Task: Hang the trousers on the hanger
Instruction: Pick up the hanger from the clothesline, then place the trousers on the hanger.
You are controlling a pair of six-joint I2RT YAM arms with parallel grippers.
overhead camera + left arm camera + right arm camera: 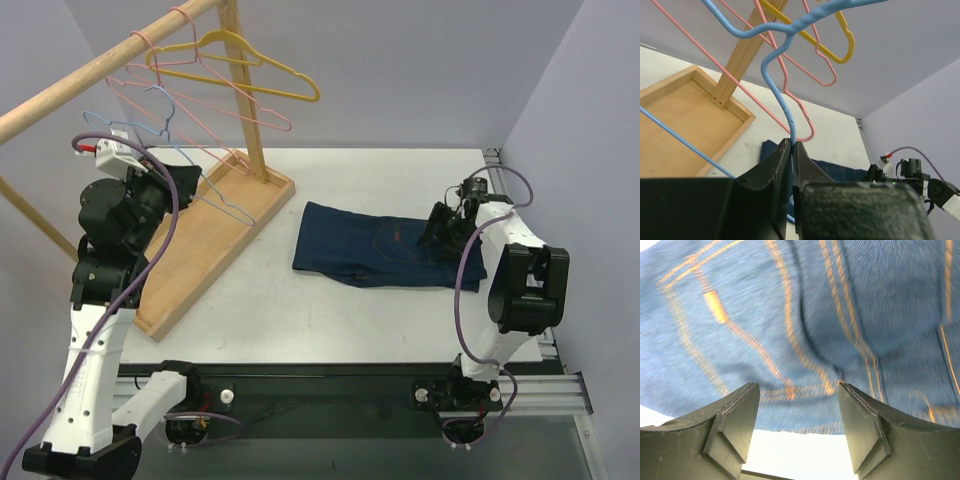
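The dark navy jeans (pixel 380 246) lie folded on the white table, right of centre; their orange-stitched denim fills the right wrist view (pixel 805 325). My right gripper (pixel 438 226) is open, just over the jeans' right end, its jaws wide apart above the cloth edge (pixel 799 385). The light-blue wire hanger (pixel 165 125) is held clear of the wooden rail at the left. My left gripper (pixel 178 180) is shut on the hanger's wire (pixel 777 95), which runs down between the closed jaws (pixel 791 144).
A wooden rack with a rail (pixel 90 78), an upright post (pixel 247 100) and a tray base (pixel 205 235) stands at the left. Pink hangers (pixel 200 95) and a yellow hanger (pixel 250 70) hang beside the blue one. The table's right rail (pixel 520 200) is close to the right arm.
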